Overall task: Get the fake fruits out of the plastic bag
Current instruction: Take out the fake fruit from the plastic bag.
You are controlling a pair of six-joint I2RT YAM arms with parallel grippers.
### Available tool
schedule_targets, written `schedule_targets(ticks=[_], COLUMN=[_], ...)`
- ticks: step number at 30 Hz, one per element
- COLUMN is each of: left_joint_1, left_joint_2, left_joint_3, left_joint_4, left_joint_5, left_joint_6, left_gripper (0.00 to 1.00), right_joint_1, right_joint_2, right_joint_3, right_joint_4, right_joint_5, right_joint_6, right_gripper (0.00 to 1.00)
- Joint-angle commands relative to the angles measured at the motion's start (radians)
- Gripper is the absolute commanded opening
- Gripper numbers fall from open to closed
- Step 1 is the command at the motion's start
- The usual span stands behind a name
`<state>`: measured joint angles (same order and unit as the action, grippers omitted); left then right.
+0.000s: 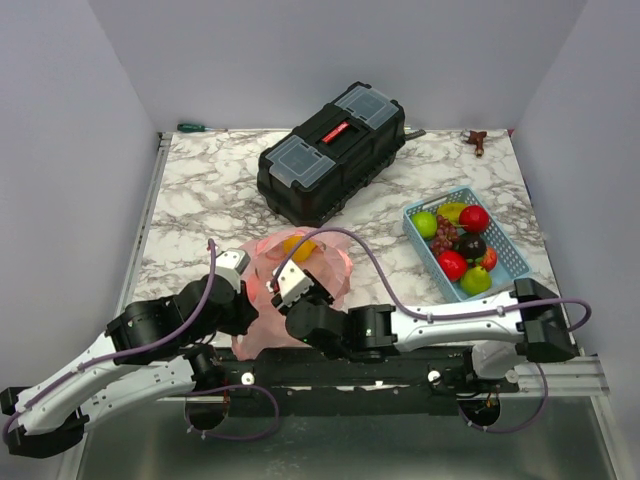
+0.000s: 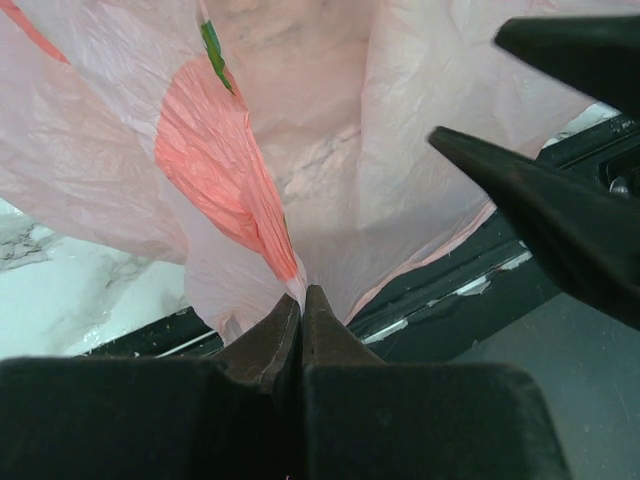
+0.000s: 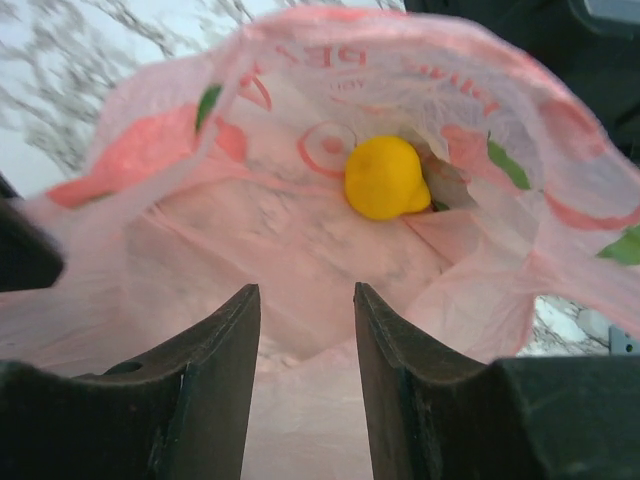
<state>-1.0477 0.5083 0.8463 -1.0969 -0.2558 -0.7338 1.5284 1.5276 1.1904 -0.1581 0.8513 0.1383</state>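
Bright, even overhead light fills the top view; the toolbox point(image 1: 333, 150) casts only a soft shadow at its base. Light glows through the plastic bag point(image 2: 400, 150). The right wrist view is soft, the tabletop point(image 3: 60, 60) blurred at 11 o'clock.

The plastic bag point(image 3: 300, 270) gapes toward the right gripper point(image 3: 305, 292), with free passage inside up to 1 yellow fruit point(image 3: 385, 178) at the far end. The left gripper point(image 2: 302, 300) pinches the bag's left edge, blocking that side. A black toolbox point(image 1: 332, 150) stands just beyond; bare table point(image 1: 385, 225) lies left.
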Motion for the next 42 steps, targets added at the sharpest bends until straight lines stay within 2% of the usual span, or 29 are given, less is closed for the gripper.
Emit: schedule_targets(ticks=[1,5,9,13,15,21,29,35,42], left_joint_1=[-0.001,-0.002,-0.002,-0.002,-0.002,-0.001,-0.002,-0.002,-0.002], left_joint_2=[-0.022,-0.032,-0.027,-0.013,-0.004,-0.003,-0.004,-0.001,0.005], left_joint_3=[-0.003,-0.004,-0.004,-0.005,-0.004,-0.004,-0.006,-0.006,-0.005], left_joint_4=[-0.009,-0.009,-0.006,0.0,-0.003,-0.001,0.003,0.006,0.009], left_joint_5=[-0.035,-0.037,-0.03,-0.017,-0.019,-0.022,-0.014,-0.009,-0.002], left_joint_6=[-0.012,-0.015,-0.012,-0.006,-0.005,-0.006,-0.001,0.003,0.007], left_gripper=[0.0,0.0,0.0,0.0,0.0,0.0,0.0,0.0,0.0], right_joint_1=[0.004,0.001,-0.027,-0.085,-0.11,-0.168,-0.215,-0.256,-0.303], right_joint_2=[0.068,0.157,0.271,0.36,0.401,0.498,0.586,0.62,0.668], right_joint_3=[-0.081,-0.116,-0.088,-0.057,-0.041,-0.029,-0.029,-0.031,0.013], right_joint_4=[0.147,0.281,0.333,0.394,0.441,0.628,0.85,0.898,0.869], right_joint_5=[0.137,0.134,0.131,0.118,0.127,0.166,0.225,0.236,0.218], right_joint_6=[-0.047,-0.082,-0.079,-0.061,-0.058,-0.029,-0.082,-0.086,-0.069], right_gripper=[0.45,0.45,0.52,0.53,0.59,0.66,0.79,0.85,0.9])
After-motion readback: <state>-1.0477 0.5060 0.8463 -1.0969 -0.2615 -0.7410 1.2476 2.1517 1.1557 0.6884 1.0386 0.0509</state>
